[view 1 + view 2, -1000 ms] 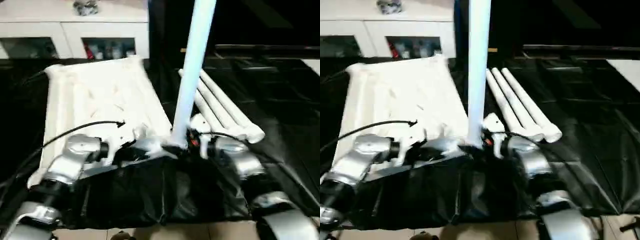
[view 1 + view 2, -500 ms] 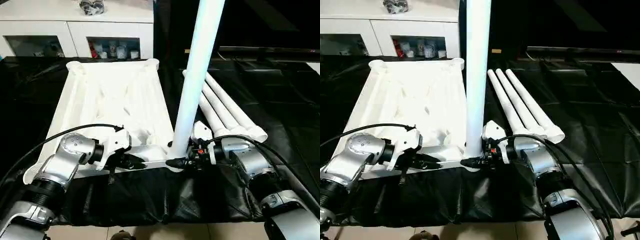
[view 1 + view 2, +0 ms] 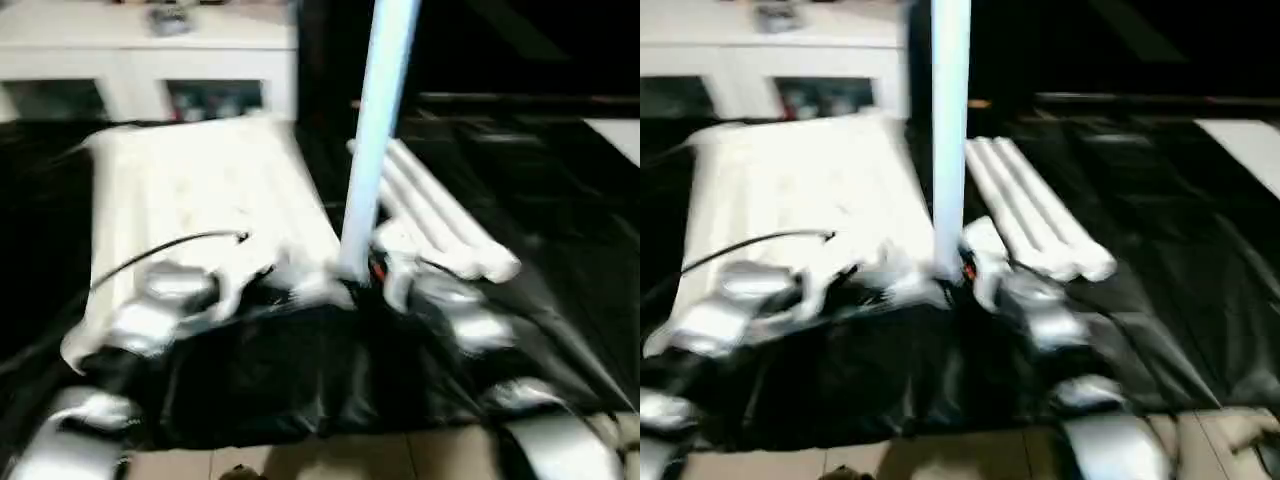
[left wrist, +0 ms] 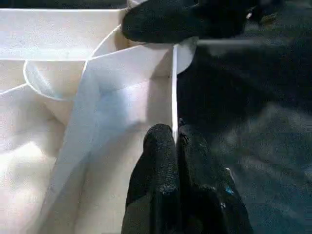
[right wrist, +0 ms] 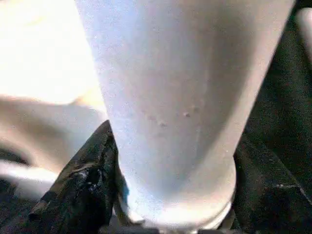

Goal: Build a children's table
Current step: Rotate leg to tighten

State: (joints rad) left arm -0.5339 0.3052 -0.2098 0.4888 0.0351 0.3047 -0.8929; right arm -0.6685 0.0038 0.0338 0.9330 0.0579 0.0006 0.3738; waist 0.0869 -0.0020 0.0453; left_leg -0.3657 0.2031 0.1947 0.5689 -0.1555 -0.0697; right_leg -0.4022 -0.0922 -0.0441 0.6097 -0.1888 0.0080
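We see the children's table top (image 3: 200, 200) lying upside down on a black sheet (image 3: 560, 200), with its ribbed underside facing up. Its long side runs away from us, toward a white cabinet (image 3: 130, 70) at the back.

One leg (image 3: 375, 140) stands straight up at the near right corner of the top, pointing at the ceiling. Its bottom end sits at the corner socket (image 4: 58, 83). Three more legs (image 3: 440, 225) lie flat on the sheet just to the right of the top. They lie side by side, touching, and they point away from us and a little to the left. So we count four legs in all: one up and three down. We count one table top.

We have two silver arms reaching in from the near edge. The right claw (image 5: 165, 214) is at the foot of the standing leg. One black finger (image 5: 78, 185) is on one side of the leg and the other is on the far side, so the claw stands fairly wide around the leg and grips it low down.

The left claw (image 4: 176, 141) is pinched nearly closed. Its two fingers squeeze the thin white wall (image 4: 174, 87) at the near edge of the top, close to the corner socket.
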